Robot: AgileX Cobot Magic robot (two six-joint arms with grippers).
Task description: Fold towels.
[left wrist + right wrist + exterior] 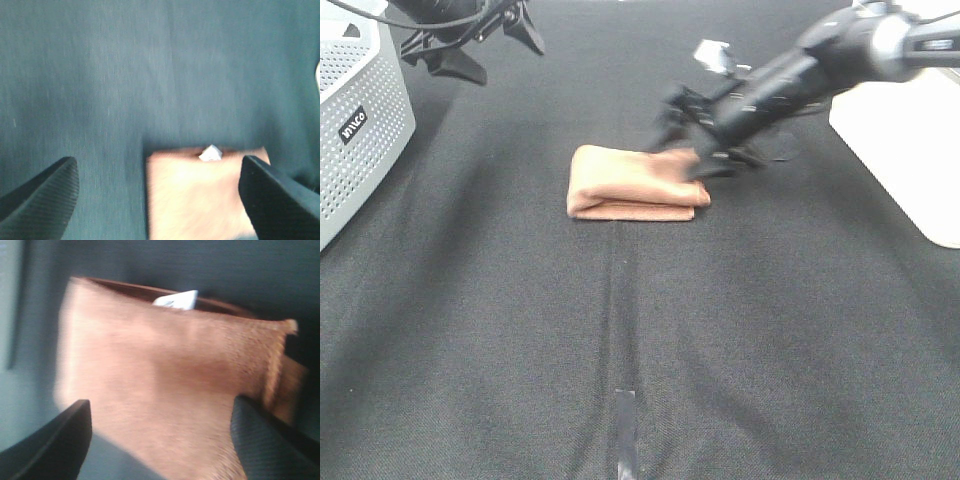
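Note:
The brown towel (632,185) lies folded into a small thick rectangle in the middle of the black table. My right gripper (696,163) is low over the towel's right end. In the right wrist view the towel (165,380) fills the frame with its white tag (176,300) at the far edge. The gripper (160,450) has its fingers wide apart and is open, astride the cloth. My left gripper (470,45) hangs high at the back left, open and empty. Its wrist view shows the towel (200,200) and tag (210,153) far below between the open fingers (45,200).
A grey perforated basket (355,120) stands at the left edge. A white bin (905,150) stands at the right edge. A short strip of tape (625,425) lies on the black cloth near the front.

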